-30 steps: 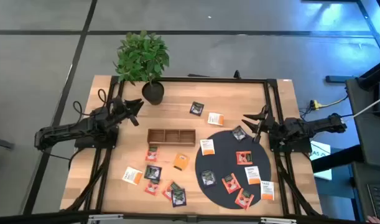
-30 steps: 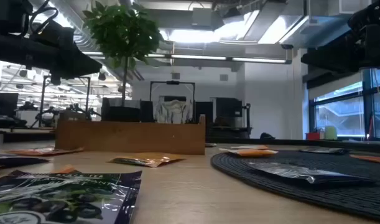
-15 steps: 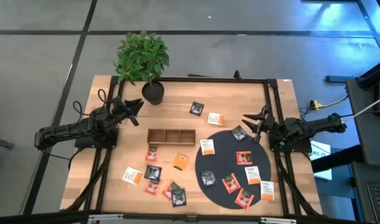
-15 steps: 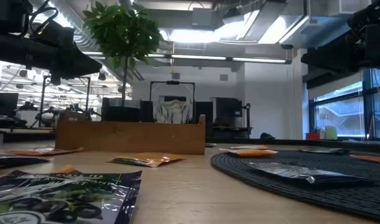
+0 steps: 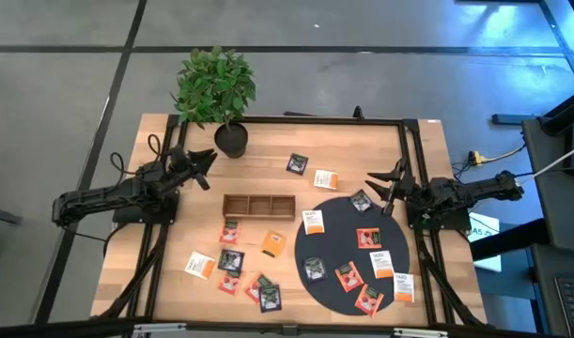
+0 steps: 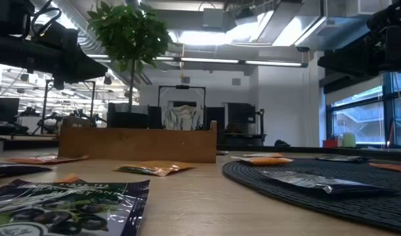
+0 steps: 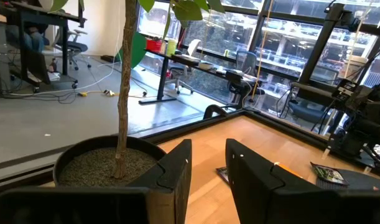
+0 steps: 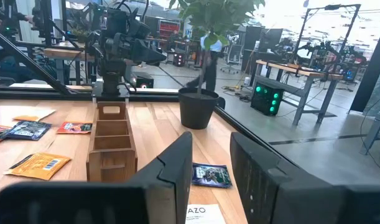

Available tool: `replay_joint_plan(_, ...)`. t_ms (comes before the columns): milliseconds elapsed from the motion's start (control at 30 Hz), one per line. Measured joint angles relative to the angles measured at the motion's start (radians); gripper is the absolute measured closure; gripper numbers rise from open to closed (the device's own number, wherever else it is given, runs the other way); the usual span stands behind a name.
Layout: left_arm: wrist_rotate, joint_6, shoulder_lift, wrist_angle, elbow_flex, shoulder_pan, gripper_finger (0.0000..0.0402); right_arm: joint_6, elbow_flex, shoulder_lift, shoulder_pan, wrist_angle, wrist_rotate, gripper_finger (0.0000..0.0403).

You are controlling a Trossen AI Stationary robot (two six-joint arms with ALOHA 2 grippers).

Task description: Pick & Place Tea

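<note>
1. Left gripper hovers empty, fingers narrowly parted, beside the potted plant.
2. Right gripper also empty, narrow gap, just above the black mat edge.
3. Nearest tea sachets lie just beside the right gripper; others are scattered beyond, around the wooden tray.

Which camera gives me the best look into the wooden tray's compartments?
The high view: the wooden tray shows all three compartments from above, seemingly empty. The low view shows only its side wall; the right wrist view sees it end-on; the left wrist view misses it.
</note>
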Motion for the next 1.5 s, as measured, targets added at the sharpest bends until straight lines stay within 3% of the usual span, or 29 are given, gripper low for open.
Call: replay_joint_plan(1500,0.0,0.0,0.0,0.0,0.0,0.0,0.0306,0.0,0.0,0.0,0.0,0.0,0.0,0.0291)
